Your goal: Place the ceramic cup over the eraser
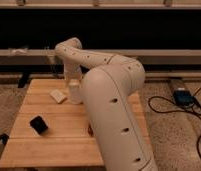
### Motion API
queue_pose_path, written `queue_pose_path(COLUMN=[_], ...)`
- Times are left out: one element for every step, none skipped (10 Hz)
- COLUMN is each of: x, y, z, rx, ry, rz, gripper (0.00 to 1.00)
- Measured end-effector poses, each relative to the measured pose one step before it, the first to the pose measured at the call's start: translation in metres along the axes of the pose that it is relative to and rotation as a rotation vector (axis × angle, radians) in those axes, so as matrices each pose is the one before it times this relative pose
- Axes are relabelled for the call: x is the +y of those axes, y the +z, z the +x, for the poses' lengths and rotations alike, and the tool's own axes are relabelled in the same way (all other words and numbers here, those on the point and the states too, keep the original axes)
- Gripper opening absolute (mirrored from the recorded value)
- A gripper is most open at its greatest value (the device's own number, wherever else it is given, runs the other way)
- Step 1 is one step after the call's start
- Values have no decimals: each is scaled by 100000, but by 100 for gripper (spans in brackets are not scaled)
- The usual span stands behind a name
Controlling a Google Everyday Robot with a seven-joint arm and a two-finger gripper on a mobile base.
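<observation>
Toward the far middle of the bench (54,146), the gripper (73,83) is hanging right over the cup (74,94), its jaws standing wide, possibly touching it. Near left, well apart, the eraser (39,124) is lying on the wood.

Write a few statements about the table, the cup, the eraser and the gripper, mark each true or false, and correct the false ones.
1. The eraser lies uncovered on the near left part of the table. True.
2. The ceramic cup sits over the eraser. False: it stands toward the table's far side, well apart from the eraser.
3. The gripper is over the table's far side, right at the top of the cup. True.
4. The flat whitish piece lies between the cup and the table's right edge. False: it lies on the cup's other side, to its left in the picture.
</observation>
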Motion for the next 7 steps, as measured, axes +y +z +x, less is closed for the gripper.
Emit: queue_pose_path(x=[412, 409, 236, 10, 30, -24, -249], y=[271, 311, 339, 350, 384, 312, 358], z=[-18, -29, -106, -52, 39, 11, -49], rx=[-22, 139, 127, 374, 734, 548, 395], ry=[-840, -822, -449, -240, -113, 36, 595], rz=[-10, 201, 256, 688, 691, 602, 692], gripper=[65, 65, 65, 65, 65, 65, 65])
